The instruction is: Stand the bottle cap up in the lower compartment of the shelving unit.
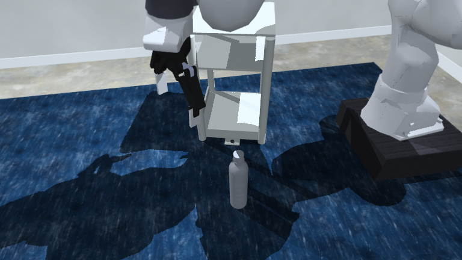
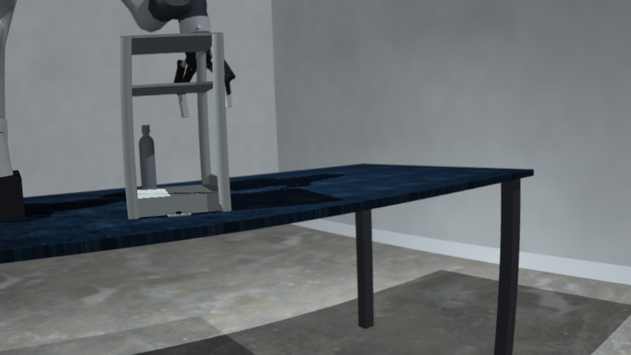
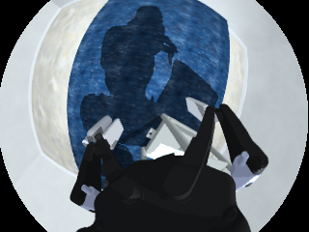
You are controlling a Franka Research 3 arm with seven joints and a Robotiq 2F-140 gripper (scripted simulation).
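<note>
The grey bottle (image 1: 237,179) stands upright, cap up, on the blue table in front of the shelving unit (image 1: 234,76). In the exterior view the bottle (image 2: 147,158) shows through the unit's frame (image 2: 174,123). My gripper (image 1: 177,102) is open and empty. It hangs in the air to the left of the unit, about level with the middle shelf and well above the table. In the exterior view the gripper (image 2: 204,102) shows behind the unit's posts. In the wrist view the fingers spread wide over the table far below. The bottle is in the wrist view.
The robot's base (image 1: 402,141) sits on a black block at the right of the table. The unit's lower compartment (image 1: 234,111) is empty. The table's far edge lies behind the unit.
</note>
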